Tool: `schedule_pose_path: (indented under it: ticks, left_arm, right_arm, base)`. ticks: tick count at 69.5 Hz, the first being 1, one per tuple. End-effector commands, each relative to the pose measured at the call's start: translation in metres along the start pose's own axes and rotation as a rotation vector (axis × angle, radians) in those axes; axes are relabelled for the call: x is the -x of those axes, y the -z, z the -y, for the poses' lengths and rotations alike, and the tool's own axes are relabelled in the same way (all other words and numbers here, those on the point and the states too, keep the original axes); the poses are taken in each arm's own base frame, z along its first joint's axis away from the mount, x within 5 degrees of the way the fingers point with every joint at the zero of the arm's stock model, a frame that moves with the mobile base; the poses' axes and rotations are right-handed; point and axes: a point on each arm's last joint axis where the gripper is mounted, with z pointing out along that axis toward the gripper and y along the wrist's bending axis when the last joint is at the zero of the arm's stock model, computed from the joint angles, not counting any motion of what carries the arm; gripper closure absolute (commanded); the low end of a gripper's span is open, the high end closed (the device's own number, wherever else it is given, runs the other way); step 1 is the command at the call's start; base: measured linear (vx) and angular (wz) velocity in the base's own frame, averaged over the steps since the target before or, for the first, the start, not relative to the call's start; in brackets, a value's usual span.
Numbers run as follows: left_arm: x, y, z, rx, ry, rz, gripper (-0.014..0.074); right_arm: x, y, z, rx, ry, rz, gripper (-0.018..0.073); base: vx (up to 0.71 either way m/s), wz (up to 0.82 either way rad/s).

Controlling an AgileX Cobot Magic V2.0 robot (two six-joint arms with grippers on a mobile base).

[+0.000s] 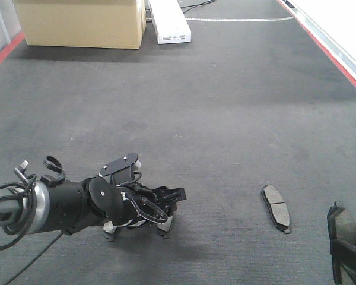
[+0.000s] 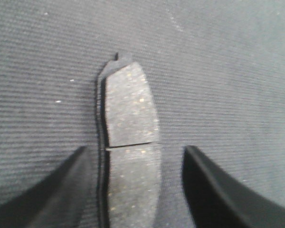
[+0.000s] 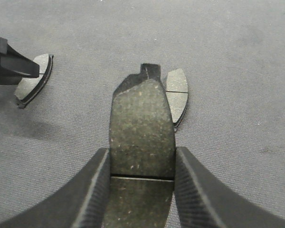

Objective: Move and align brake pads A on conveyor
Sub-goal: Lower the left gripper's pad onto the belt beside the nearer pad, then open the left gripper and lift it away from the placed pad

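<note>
The dark conveyor (image 1: 225, 107) fills the view. One brake pad A (image 1: 276, 208) lies flat on it at the lower right; it also shows in the right wrist view (image 3: 178, 92). My left gripper (image 1: 157, 211) is low over the belt, open, with its jaws either side of a second pad (image 2: 130, 109) that lies flat on the belt (image 2: 228, 71). Its fingers (image 2: 213, 190) stand apart from that pad. This pad also shows in the right wrist view (image 3: 33, 83). My right gripper (image 1: 344, 243) is shut on a third pad (image 3: 142, 123), held above the belt. A fourth pad is partly hidden under my left arm.
A cardboard box (image 1: 83, 21) and a long white box (image 1: 169, 21) stand at the far end of the belt. Red edge strips run along the right (image 1: 329, 47) and the left (image 1: 3, 53). A pale surface (image 1: 344, 18) lies beyond the right strip.
</note>
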Motion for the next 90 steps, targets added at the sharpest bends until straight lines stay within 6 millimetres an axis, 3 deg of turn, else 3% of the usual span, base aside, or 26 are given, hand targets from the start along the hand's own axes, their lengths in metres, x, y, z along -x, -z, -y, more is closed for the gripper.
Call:
schedule_pose_path:
  ticks: [1, 13, 22, 42, 66, 79, 90]
  left_arm:
    - [0.016, 0.024, 0.019, -0.069, 0.002, 0.098, 0.0092]
    - [0.027, 0.063, 0.033, -0.137, -0.208, 0.152, 0.0085]
    - [0.026, 0.100, 0.038, -0.183, -0.308, 0.191, 0.0134]
    - [-0.011, 0.177, 0.009, -0.176, -0.644, 0.215, 0.0297]
    - [-0.028, 0.259, -0.020, -0.030, -0.756, 0.265, 0.0602]
    - [-0.036, 0.299, -0.026, -0.080, -0.781, 0.407, 0.0603]
    - [-0.045, 0.319, -0.034, -0.114, -0.831, 0.512, 0.0603]
  right_arm:
    - [0.016, 0.005, -0.001, 0.009, 0.011, 0.113, 0.0459]
    - [0.016, 0.005, -0.001, 0.009, 0.011, 0.113, 0.0459]
    - [0.016, 0.005, -0.001, 0.009, 0.011, 0.113, 0.0459]
    - [0.016, 0.005, -0.001, 0.009, 0.011, 0.113, 0.0459]
    - [0.016, 0.005, -0.001, 0.009, 0.011, 0.113, 0.0459]
    - [0.016, 0.005, -0.001, 0.009, 0.011, 0.113, 0.0459]
    - [0.016, 0.005, -0.001, 0.009, 0.011, 0.113, 0.0459]
  base:
    - [0.00, 0.00]
    - [0.00, 0.00]
    - [0.00, 0.00]
    - [0.00, 0.00]
    - [0.00, 0.00]
    - [0.00, 0.00]
    - [0.00, 0.00]
